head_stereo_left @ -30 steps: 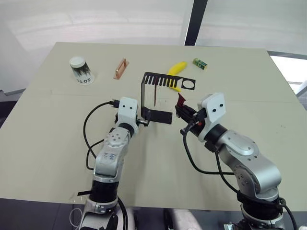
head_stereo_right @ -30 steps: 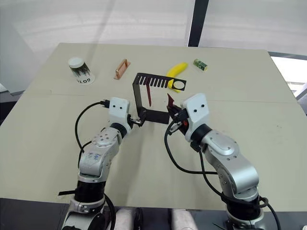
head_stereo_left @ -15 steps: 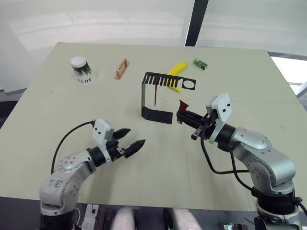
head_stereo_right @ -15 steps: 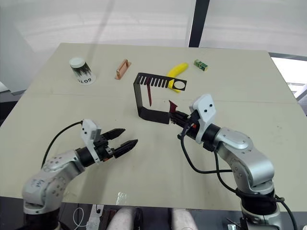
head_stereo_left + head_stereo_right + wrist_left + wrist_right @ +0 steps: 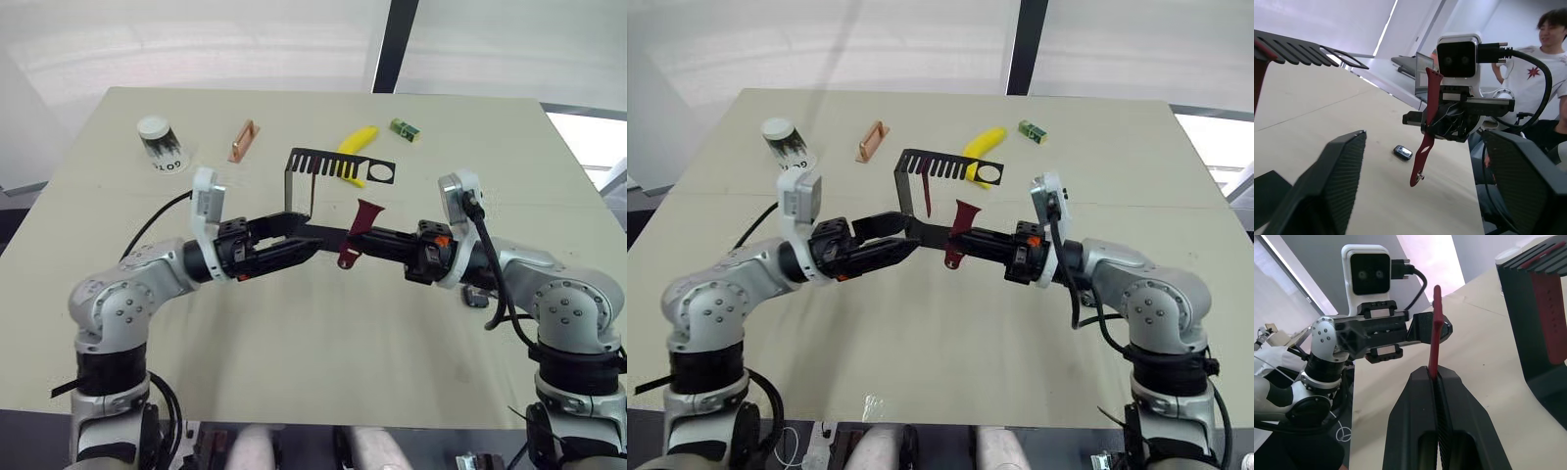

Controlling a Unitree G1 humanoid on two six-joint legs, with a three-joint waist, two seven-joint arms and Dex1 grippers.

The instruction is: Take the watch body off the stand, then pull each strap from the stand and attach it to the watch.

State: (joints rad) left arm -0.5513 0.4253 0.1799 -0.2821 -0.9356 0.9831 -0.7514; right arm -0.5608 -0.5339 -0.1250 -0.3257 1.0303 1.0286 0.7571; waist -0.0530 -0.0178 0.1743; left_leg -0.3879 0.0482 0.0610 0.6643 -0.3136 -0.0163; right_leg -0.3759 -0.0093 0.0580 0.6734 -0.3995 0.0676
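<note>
Both arms have swung inward since half a second ago and now face each other well above the tabletop in front of the stand; the left one has come up from the near left, fingers spread then as now; the right one has carried its strap away from the stand's base toward the middle.

Right end effector: fingers pressed together, pinching one maroon strap near its middle; the strap's long axis stands roughly upright, one end rising above the fingertips, the other hanging below, clear of the tabletop.

Left end effector: fingers apart and empty, pointing straight at the held strap, just beside it but not touching; in the left wrist view the strap sits between the two spread fingers, a little beyond them.

Outward from there: the watch body lies on the tabletop beyond the right end effector, on the robot's right side, nearer the right arm than the left; it is off the stand.

The second strap hangs from the stand's comb-slotted top arm, behind both end effectors.

Judgement: the coming move turns on the left end effector closing across the upright strap, or on bringing strap and watch body together; the watch body lies well apart from the left end effector.
</note>
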